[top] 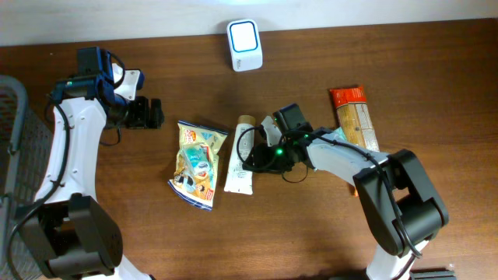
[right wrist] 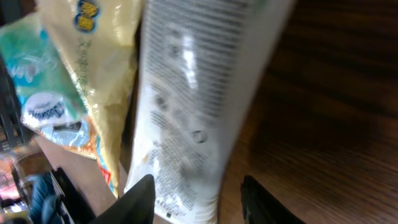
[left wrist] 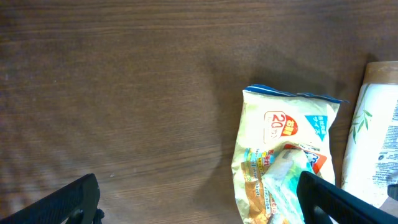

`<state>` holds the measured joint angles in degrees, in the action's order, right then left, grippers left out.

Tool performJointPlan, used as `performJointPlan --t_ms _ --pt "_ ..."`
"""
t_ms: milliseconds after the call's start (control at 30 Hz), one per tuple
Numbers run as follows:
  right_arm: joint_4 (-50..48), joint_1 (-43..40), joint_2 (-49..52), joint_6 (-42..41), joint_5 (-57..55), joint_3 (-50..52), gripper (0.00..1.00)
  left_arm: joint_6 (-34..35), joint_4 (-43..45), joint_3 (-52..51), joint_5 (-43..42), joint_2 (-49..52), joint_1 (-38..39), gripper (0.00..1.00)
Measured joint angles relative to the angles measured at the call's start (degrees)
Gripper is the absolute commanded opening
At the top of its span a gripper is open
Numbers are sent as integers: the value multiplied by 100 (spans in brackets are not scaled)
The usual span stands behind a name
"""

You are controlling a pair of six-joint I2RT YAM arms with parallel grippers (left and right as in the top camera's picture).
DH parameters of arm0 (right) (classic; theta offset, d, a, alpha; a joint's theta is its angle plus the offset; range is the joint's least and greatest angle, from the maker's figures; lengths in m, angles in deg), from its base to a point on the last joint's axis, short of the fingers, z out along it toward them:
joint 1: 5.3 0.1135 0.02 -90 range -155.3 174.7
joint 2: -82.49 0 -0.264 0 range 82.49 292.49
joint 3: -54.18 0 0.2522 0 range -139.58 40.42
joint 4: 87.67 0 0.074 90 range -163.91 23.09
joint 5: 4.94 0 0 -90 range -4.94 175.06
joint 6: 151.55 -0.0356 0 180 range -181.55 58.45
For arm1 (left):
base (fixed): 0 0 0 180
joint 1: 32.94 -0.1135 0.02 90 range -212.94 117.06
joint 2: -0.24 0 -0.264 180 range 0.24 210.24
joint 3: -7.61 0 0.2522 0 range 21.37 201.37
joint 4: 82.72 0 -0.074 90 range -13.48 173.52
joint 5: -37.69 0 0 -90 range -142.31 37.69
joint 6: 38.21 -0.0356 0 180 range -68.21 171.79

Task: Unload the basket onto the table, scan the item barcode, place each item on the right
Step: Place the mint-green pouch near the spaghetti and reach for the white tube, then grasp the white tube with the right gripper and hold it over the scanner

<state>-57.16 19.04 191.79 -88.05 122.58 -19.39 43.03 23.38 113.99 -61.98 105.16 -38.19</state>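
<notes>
1. Item for scanning: a white plastic tube with a beige cap (top: 240, 159), lying flat on the brown wooden table (top: 327, 233) just below the frame's centre in the overhead view. Its long axis ran almost top to bottom of the frame, cap toward the top.
2. Your right gripper (top: 250, 158) sat at the tube's right edge, about mid-length. In the right wrist view its fingers (right wrist: 140, 199) stood part open on either side of the tube's printed face. A strip of table showed between the tube and the right-hand finger, so I judged it had no firm hold.
3. Your left gripper (top: 148, 113) rested at the upper left, fingers spread wide and holding nothing, well apart from the tube. The right arm was clearly the nearer.
4. White box-shaped barcode scanner (top: 244, 45): at top centre, almost straight up the frame from the tube's cap and well apart from it.
5. Yellow-green printed snack bag (top: 197, 163): just left of the tube.
6. Orange-topped clear packet of pasta (top: 354, 117): right of centre, beside the right arm.
7. Grey wire basket (top: 12, 117): at the left edge.
</notes>
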Motion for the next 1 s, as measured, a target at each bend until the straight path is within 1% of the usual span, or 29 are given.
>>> performJointPlan --t_ms 33,100,200,233,267,300,333,400,433,533,567,600,633,667,700,767,833,933,967,1000 --pt "-208 0 79 -125 -20 20 32 0 -2 0 0 0 0 99" --pt "-531 11 146 -293 -59 52 31 0 0 0 0 0 0 99" --pt "-682 133 146 -385 -236 55 32 0 2 0 0 0 0 99" --pt "-713 177 146 -466 -323 55 30 0 0 0 0 0 0 99" --pt "-791 232 146 -529 -433 52 17 0 0 0 0 0 0 99" --pt "-846 306 146 -610 -535 52 8 0 0 0 0 0 0 99" --pt "-901 319 138 -673 -479 35 4 0 0 0 0 0 0 99" --pt "-1084 313 136 -758 -247 15 4 0 0 0 0 0 0 99" --pt "-1220 197 140 -761 81 50 4 0 -2 0 -2 0 0 99" --pt "-1281 -420 37 -649 1036 79 4 0 0 0 0 0 0 99" --pt "-1298 -745 -282 -544 1469 79 4 0 0 0 0 0 0 99" --pt "-1266 -903 -717 -444 1659 68 4 0 0 0 -2 0 0 99" --pt "-1200 -925 -1266 -295 1845 9 4 0 0 0 0 0 0 99" --pt "-1113 -925 -1550 -199 1943 -72 4 0 2 0 0 0 0 99" --pt "-774 -925 -1956 0 2011 -157 4 0 7 0 -2 0 0 99" --pt "111 -922 -2363 564 2090 -382 4 0 4 0 0 0 0 99" --pt "581 -918 -2463 881 2094 -595 4 0 0 0 0 0 0 99" --pt "669 -918 -2483 1097 2090 -866 4 0 0 0 0 0 0 99" --pt "813 -918 -2483 1139 1985 -964 4 0 0 0 0 0 0 99" --pt "1335 -861 -2485 1329 1515 -1158 4 0 0 0 0 0 0 99"
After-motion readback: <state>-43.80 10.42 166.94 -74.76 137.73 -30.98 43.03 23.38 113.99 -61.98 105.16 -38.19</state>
